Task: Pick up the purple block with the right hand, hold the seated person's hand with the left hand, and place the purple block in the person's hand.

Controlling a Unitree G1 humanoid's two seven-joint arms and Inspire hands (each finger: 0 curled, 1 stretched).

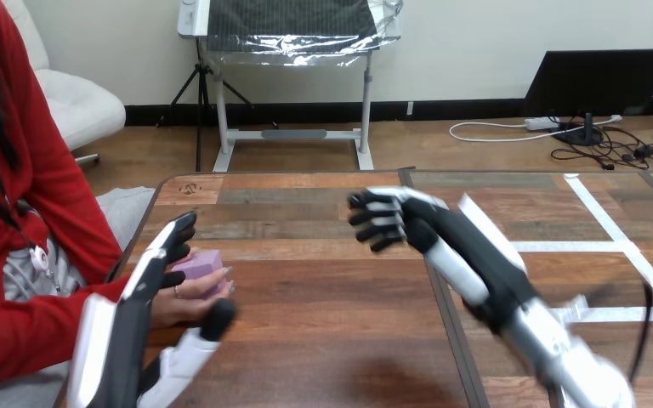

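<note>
Near the purple block (201, 263)

Above the wooden table (323, 340), the right hand (395, 217) hangs empty, fingers curled. The left hand (151, 272) is open and empty near the person's hand (183, 303); the block lies in that palm.

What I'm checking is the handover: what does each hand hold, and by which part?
The left hand is open near the person's hand and holds nothing. The purple block lies in the person's hand. The right hand is curled on nothing.

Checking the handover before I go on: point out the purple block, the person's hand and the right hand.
purple block (201, 262): head view, top face.
person's hand (190, 301): head view, fingers under the block.
right hand (417, 228): head view, palm.
</note>
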